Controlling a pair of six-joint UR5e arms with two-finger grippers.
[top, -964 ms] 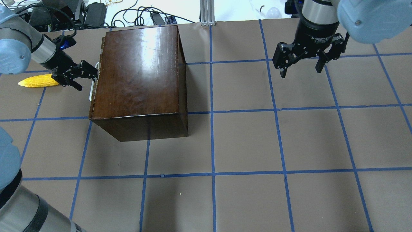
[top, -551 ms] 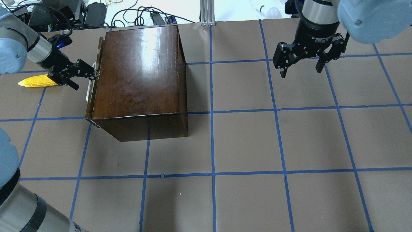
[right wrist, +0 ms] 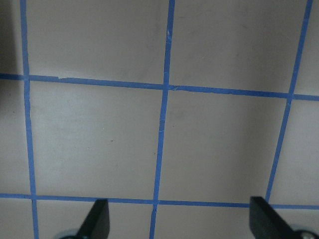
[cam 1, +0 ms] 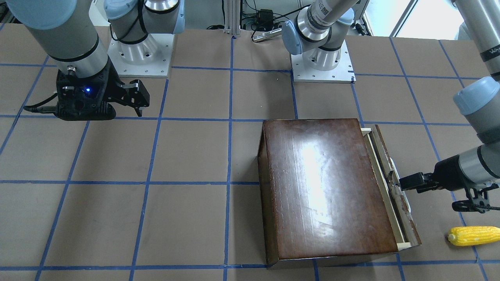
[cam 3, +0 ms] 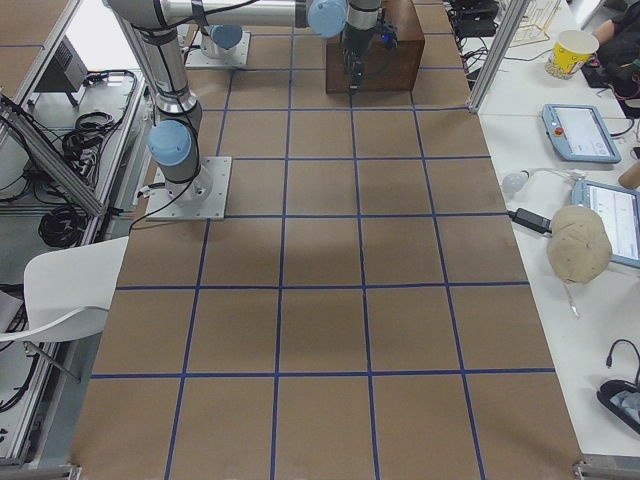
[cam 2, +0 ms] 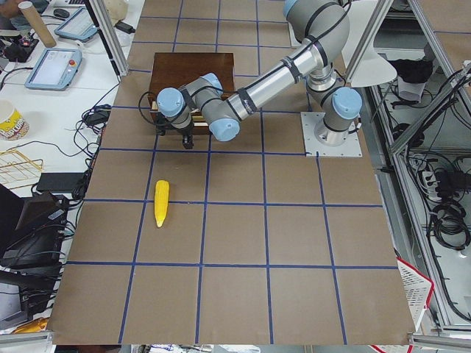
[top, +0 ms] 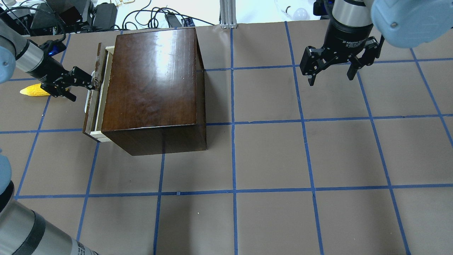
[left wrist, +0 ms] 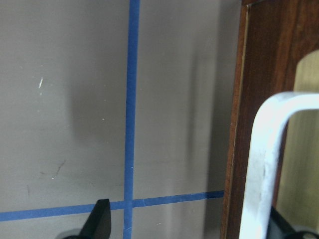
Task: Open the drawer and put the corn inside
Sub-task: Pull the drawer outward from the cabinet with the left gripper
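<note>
Overhead exterior view, looking down: we see one glossy dark-brown cabinet point(top: 152, 81) on a brown table point(top: 269, 156) marked with a grid of blue tape. Its one drawer point(top: 92, 109) is on the cabinet's left side and stands a little way out, showing a thin strip of pale wood between the worn dark front and the cabinet body.

We count two grippers. The left gripper point(top: 85, 89) is right at the drawer front. Its jaws are apart rather than clamped, and one finger is hooked against the white handle point(left wrist: 269, 164). The right gripper point(top: 331, 79) hangs well to the right of the cabinet with its jaws spread wide and nothing between them.

One yellow corn point(top: 33, 90) lies flat on the table, left of the cabinet and beyond the drawer front. The left gripper sits between the corn and the drawer, and hides the end of the corn nearest the cabinet.

Behind the cabinet, past the table's far edge, are tangled black cables and one light bulb point(top: 300, 13).
</note>
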